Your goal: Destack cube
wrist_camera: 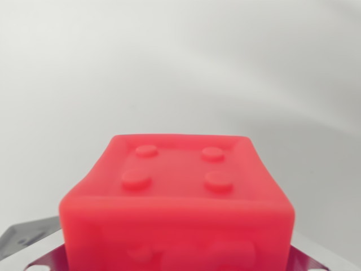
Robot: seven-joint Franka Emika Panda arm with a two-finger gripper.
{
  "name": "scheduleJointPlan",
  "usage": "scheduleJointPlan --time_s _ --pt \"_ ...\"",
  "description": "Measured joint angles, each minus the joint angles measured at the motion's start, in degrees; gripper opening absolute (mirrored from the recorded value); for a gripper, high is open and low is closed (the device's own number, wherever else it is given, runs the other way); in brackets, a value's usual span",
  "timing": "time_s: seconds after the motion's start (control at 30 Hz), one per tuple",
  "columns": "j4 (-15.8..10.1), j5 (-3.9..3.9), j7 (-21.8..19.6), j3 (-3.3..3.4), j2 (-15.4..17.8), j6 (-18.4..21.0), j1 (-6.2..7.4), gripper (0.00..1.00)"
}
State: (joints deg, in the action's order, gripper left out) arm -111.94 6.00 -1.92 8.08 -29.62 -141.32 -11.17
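A soft-looking red cube (177, 197) with rounded edges filled the lower middle of the wrist view, very close to the camera. Its upper face carried four low round studs (176, 167) set in a square, ringed by a slightly raised rim. The near face, cut off by the bottom edge of the picture, showed blurred raised shapes that were too soft to make out. At the lower corners, on the wrist view's left (31, 240) and on the wrist view's right (318, 259), dark magenta parts of the gripper (177, 262) reached out from under the cube's sides. The cube sat right between these parts, but the fingertips themselves were hidden behind it, so it could not be told whether the jaws were clamped on it or standing loose beside it. Behind and around the cube lay a plain, pale grey-white surface (180, 68) with soft shading, with a grey piece with small holes at the lower left; whether the cube rested on anything beneath could not be seen
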Motion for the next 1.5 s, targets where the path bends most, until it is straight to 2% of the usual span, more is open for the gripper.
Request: scheduleJointPlan --time_s 1.03,1.5 --pt "15.04 1.11 -4.18 0.02 -10.03 5.16 -1.25 0.0" --pt "16.56 1.66 -4.33 -0.25 -14.49 2.75 -1.52 0.0"
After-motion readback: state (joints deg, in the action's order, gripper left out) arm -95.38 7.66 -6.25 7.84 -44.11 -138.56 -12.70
